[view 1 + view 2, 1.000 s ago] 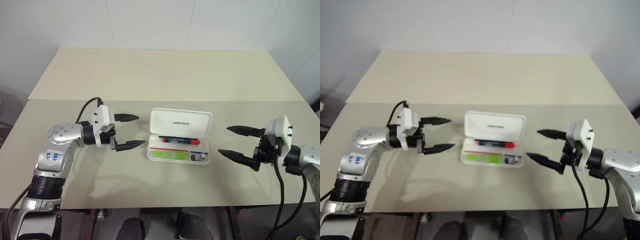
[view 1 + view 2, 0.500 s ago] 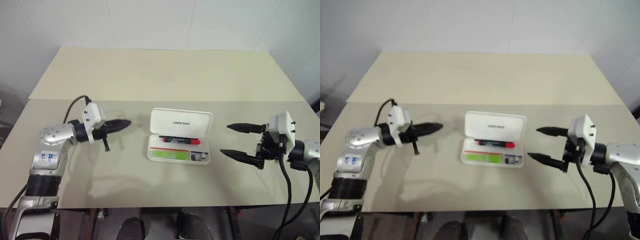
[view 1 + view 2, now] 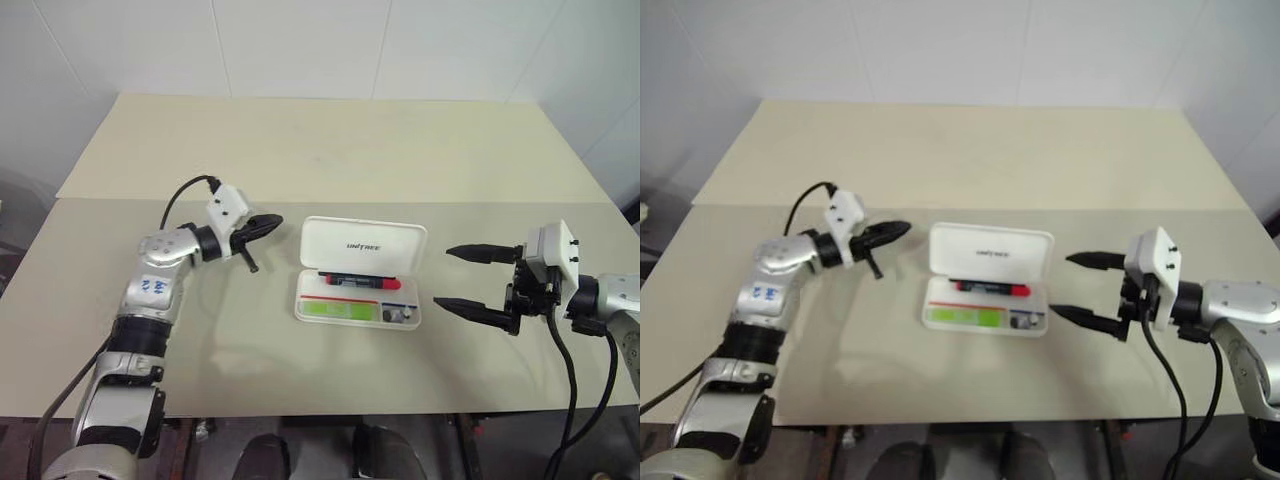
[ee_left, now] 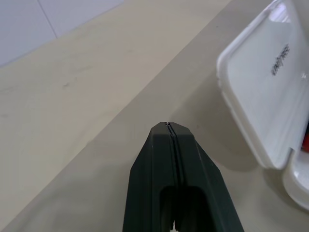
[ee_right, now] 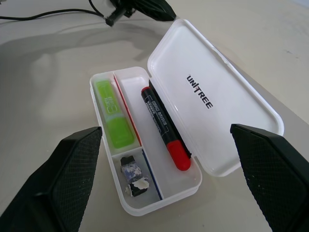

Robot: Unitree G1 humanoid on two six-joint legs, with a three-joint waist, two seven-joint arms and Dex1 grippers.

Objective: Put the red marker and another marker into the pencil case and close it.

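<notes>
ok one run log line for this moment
white hinged plastic pencil case: open | red marker and lime-green marker: inside | left gripper: shut, empty, beside lid | right gripper: open

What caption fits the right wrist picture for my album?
Open white plastic pencil case holding a red-and-black marker and a lime-green marker, framed by the open right tool.

open white pencil case (image 5: 212, 101), red marker (image 5: 164, 128), green marker (image 5: 112, 112) inside

Pencil case (image 5: 203, 104) – glossy white plastic; table (image 3: 300, 150) – matt, smooth beige.
</notes>
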